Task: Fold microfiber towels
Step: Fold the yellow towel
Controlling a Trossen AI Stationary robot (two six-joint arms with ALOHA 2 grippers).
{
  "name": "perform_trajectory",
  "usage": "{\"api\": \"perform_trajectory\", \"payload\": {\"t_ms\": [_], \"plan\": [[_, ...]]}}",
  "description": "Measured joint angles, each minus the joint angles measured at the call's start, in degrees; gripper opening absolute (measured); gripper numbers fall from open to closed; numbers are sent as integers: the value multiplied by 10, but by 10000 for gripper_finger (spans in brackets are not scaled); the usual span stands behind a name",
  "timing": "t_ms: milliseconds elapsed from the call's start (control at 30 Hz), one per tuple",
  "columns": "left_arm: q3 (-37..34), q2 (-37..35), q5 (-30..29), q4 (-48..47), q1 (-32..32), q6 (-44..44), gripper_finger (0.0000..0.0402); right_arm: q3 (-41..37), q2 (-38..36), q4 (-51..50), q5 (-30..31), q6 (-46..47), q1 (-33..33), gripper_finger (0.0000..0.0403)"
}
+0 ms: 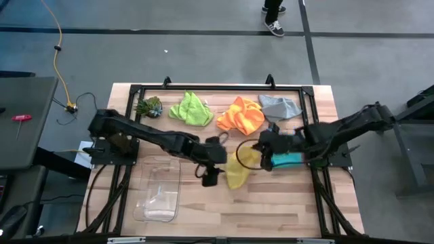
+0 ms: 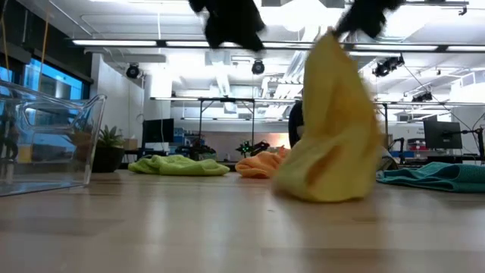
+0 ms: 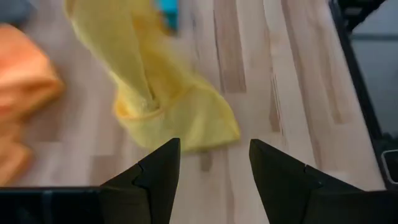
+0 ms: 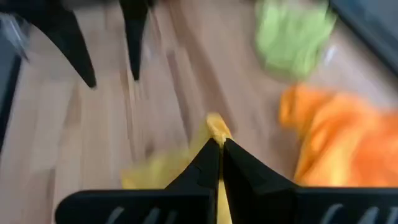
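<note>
The yellow towel [image 2: 333,129] hangs from my right gripper [image 4: 221,144], whose fingers are clenched on one corner and lift it into a tall peak, while its lower folds rest on the wooden table [image 1: 271,203] near the middle. My left gripper [image 3: 214,165] hovers just beside the cloth, fingers spread and holding nothing. Behind lie the lime green towel [image 1: 191,109], the orange towel [image 1: 241,116] and the grey towel [image 1: 281,106]; the teal towel [image 1: 288,158] seems to lie under my right arm. A clear plastic bin [image 1: 158,190] sits on the left.
</note>
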Motion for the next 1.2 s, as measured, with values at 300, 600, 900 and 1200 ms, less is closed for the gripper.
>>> {"api": "perform_trajectory", "payload": {"t_ms": [300,600,900,1200], "plan": [[2,-176,-176,-19,2,39,181,200,40,-7,-81,-125,-49,0],[1,-241,-224,-58,1,39,181,311,124,-152,-66,-150,-41,0],[0,-212,-228,-122,1,35,181,318,172,-202,-92,-108,-40,0],[-60,-187,-129,-21,0,34,181,319,171,-223,-69,-84,-53,0]]}}
